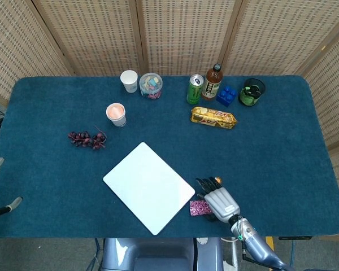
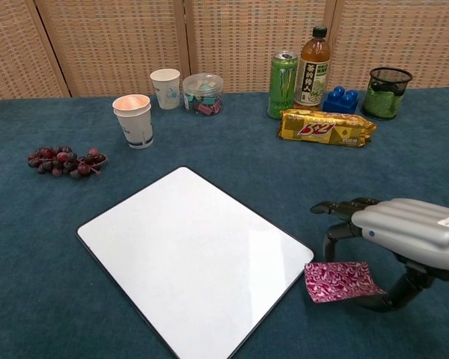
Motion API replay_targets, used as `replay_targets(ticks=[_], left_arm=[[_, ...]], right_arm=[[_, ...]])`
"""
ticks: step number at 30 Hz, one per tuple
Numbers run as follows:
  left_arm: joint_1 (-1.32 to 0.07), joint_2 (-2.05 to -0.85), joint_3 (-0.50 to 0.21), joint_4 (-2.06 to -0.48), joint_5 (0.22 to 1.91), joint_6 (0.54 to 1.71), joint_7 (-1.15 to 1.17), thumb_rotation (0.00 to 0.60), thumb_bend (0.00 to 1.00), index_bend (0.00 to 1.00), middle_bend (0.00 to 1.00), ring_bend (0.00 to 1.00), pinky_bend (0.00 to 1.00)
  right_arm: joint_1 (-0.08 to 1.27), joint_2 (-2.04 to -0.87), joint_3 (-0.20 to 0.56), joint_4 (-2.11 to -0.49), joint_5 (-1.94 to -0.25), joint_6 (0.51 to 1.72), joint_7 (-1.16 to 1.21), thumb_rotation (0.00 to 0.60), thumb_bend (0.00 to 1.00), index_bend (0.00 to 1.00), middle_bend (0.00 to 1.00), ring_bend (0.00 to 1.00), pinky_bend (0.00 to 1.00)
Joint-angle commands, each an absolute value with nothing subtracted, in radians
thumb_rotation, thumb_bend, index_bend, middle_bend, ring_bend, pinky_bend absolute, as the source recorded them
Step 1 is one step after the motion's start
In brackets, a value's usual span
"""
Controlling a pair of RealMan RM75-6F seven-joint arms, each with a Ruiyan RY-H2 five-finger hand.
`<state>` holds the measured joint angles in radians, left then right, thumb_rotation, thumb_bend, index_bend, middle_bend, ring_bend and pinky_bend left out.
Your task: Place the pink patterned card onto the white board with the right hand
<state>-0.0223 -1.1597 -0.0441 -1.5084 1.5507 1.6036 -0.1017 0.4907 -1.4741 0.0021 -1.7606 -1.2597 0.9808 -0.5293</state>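
Card (image 2: 335, 280) pinched in right robot hand (image 2: 404, 239), at board's (image 2: 187, 254) 4 o'clock edge | carry toward 10, lay flat | left hand partly seen

Open blue felt tabletop (image 2: 209, 149) surrounds the flat white rectangular board (image 2: 187, 254) on every side. Two stacked paper cups (image 2: 133, 120) and a dark grape bunch (image 2: 63, 161) stand well apart from it.

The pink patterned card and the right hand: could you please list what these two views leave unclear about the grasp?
- Pink patterned card, head view: partly under the right hand, so its right end is hidden.
- Chest view: the thumb shows at the card's right end, but which fingers touch the card cannot be told.
- Whether the card's near edge clears the table: hard to judge from these angles.
- Left hand: cropped at the head view's left edge.
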Motion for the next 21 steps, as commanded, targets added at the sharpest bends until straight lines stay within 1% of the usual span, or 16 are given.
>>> replay_targets(ticks=[1,4,9,12,18,19,20,21], left_arm=[[-0.023,-1.159,-0.045,-1.509,1.549,1.603,-0.103,0.6,0.0,0.0,0.0,0.0,0.0],[-0.025,-1.157,-0.047,-1.51,1.544,1.598,-0.105,0.6,0.0,0.0,0.0,0.0,0.0],[-0.029,-1.154,-0.053,-1.509,1.53,1.585,-0.113,0.6,0.0,0.0,0.0,0.0,0.0],[-0.034,-1.153,-0.055,-1.508,1.522,1.574,-0.117,0.6,0.0,0.0,0.0,0.0,0.0],[-0.045,-1.154,-0.061,-1.501,1.5,1.544,-0.122,0.6,0.0,0.0,0.0,0.0,0.0],[-0.046,-1.154,-0.062,-1.5,1.497,1.54,-0.123,0.6,0.0,0.0,0.0,0.0,0.0],[-0.047,-1.154,-0.063,-1.499,1.494,1.538,-0.124,0.6,0.0,0.0,0.0,0.0,0.0],[-0.048,-1.154,-0.064,-1.498,1.491,1.535,-0.127,0.6,0.0,0.0,0.0,0.0,0.0]], right_arm=[[0.519,-1.47,0.032,-1.781,-1.226,0.963,-0.547,0.6,0.34,0.59,0.0,0.0,0.0],[0.559,-1.483,0.065,-1.791,-1.176,0.939,-0.592,0.6,0.34,0.59,0.0,0.0,0.0],[0.653,-1.544,0.128,-1.78,-1.045,0.904,-0.71,0.6,0.34,0.59,0.0,0.0,0.0],[0.724,-1.598,0.16,-1.753,-0.948,0.894,-0.794,0.6,0.34,0.59,0.0,0.0,0.0],[0.846,-1.712,0.195,-1.67,-0.811,0.904,-0.927,0.6,0.34,0.59,0.0,0.0,0.0],[0.859,-1.726,0.202,-1.66,-0.791,0.908,-0.936,0.6,0.33,0.56,0.0,0.0,0.0],[0.872,-1.74,0.212,-1.651,-0.77,0.913,-0.943,0.6,0.31,0.49,0.0,0.0,0.0],[0.888,-1.755,0.223,-1.641,-0.742,0.921,-0.953,0.6,0.26,0.42,0.0,0.0,0.0]])
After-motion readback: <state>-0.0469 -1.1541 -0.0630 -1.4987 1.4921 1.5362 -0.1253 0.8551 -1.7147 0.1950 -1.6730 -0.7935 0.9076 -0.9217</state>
